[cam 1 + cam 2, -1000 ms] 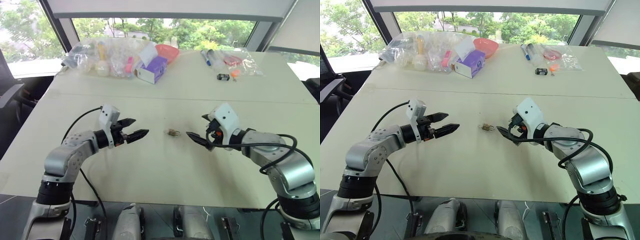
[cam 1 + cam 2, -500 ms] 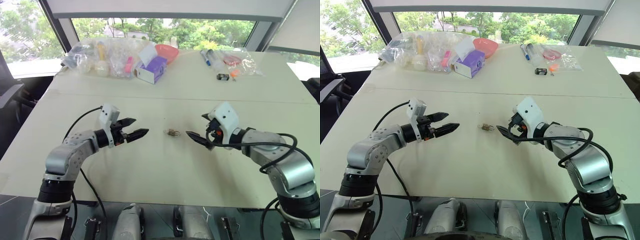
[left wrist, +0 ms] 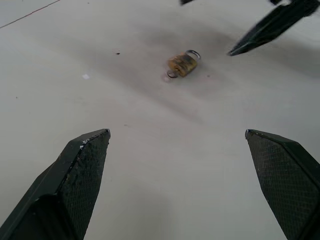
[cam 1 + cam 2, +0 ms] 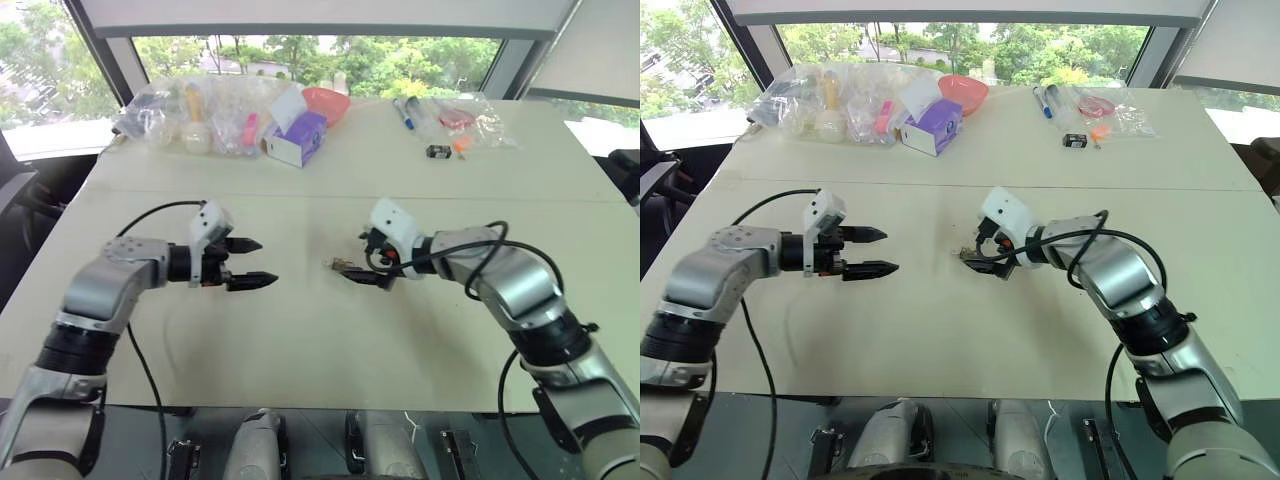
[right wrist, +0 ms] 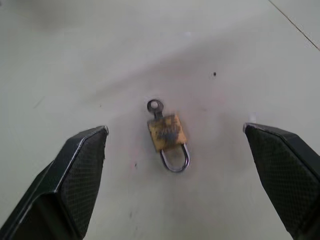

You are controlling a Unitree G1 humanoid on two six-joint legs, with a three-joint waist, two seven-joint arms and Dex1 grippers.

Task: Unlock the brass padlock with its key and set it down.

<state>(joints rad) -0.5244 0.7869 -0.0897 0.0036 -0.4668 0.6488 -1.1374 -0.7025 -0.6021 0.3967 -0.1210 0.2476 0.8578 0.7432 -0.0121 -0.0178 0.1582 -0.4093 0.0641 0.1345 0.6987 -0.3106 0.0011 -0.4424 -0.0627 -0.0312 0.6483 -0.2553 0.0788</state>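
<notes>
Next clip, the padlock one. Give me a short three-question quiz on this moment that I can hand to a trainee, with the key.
1. True or false: the key is already sitting in the brass padlock.
2. Which gripper is nearer the padlock: A) left gripper B) right gripper?
3. Fill in: the padlock lies flat on the ____, touched by neither gripper.

Key
1. True: the key's ring end sticks out of the body opposite the shackle.
2. B: its open fingers frame the padlock in the right wrist view; the left gripper, also open, hovers farther off.
3. table.
</notes>
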